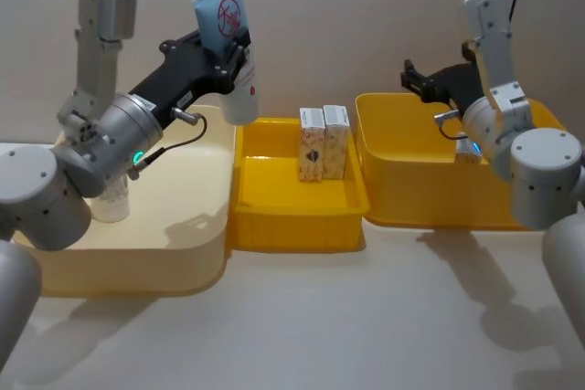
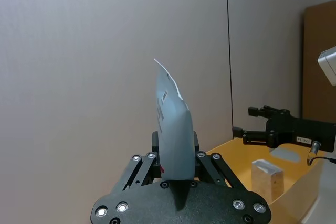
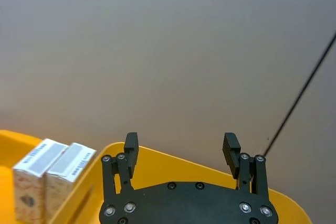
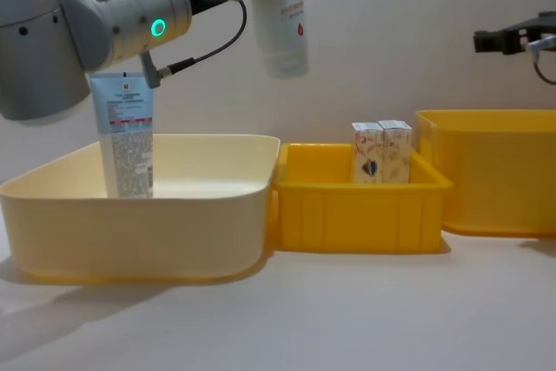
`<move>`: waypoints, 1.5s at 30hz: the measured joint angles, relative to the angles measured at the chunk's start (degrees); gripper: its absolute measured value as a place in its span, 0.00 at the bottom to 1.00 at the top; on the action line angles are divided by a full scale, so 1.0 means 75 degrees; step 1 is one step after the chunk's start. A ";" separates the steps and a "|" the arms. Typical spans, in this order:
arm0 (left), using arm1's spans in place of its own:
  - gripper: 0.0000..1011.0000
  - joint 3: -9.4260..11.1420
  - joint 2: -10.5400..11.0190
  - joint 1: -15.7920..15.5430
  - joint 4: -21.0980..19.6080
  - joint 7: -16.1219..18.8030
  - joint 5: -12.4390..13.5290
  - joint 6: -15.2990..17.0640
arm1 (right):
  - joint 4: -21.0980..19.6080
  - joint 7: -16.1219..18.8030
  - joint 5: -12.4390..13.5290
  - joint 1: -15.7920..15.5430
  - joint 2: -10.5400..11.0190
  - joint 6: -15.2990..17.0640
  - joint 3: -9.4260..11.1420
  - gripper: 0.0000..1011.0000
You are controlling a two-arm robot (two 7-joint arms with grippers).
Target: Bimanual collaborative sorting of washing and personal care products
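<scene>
I am holding the red-marked tube [image 1: 222, 8] clenched in the left gripper [image 1: 233, 61], high at eleven o'clock from the cartons [image 1: 324, 142]. The right gripper [image 1: 416, 79] is hovering released at two o'clock. Next, I judge: bringing the right gripper over to take it from the left.

A: Arms?
B: Left arm [image 1: 110, 130], right arm [image 1: 539, 171]: silver-grey round joints, pale boxy links on top.
A: Lights, cables?
B: Green ring light [image 4: 158, 28] on the left arm, thin black cable [image 4: 243, 19] plugged in near it.
A: Grippers?
B: Left gripper [image 2: 176, 148], right gripper [image 3: 181, 148]: matte black, silver screws [image 3: 172, 185].
</scene>
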 joint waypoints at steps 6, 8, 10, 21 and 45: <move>0.25 -0.0093 -0.0010 -0.0162 0.0636 -0.0445 -0.0315 -0.0249 | -0.0135 0.0623 0.0189 -0.0026 0.0061 -0.0104 -0.0049 0.99; 0.25 -0.0106 -0.0011 -0.0200 0.0814 -0.0539 -0.0379 -0.0328 | -0.0157 0.0836 0.0260 -0.0027 0.0087 -0.0156 -0.0069 0.99; 0.25 -0.0120 -0.0016 -0.0263 0.1098 -0.0697 -0.0453 -0.0432 | -0.0158 0.0988 0.0308 -0.0024 0.0106 -0.0201 -0.0087 0.99; 0.25 -0.0160 -0.0033 -0.0544 0.2191 -0.1213 -0.0635 -0.0759 | -0.0227 0.1421 0.0440 0.0025 0.0062 -0.0307 -0.0267 0.99; 0.25 0.0214 -0.0039 -0.1070 0.1860 -0.1179 -0.0346 -0.0264 | -0.0418 0.3760 0.1168 0.0329 0.0547 0.0036 -0.0732 0.99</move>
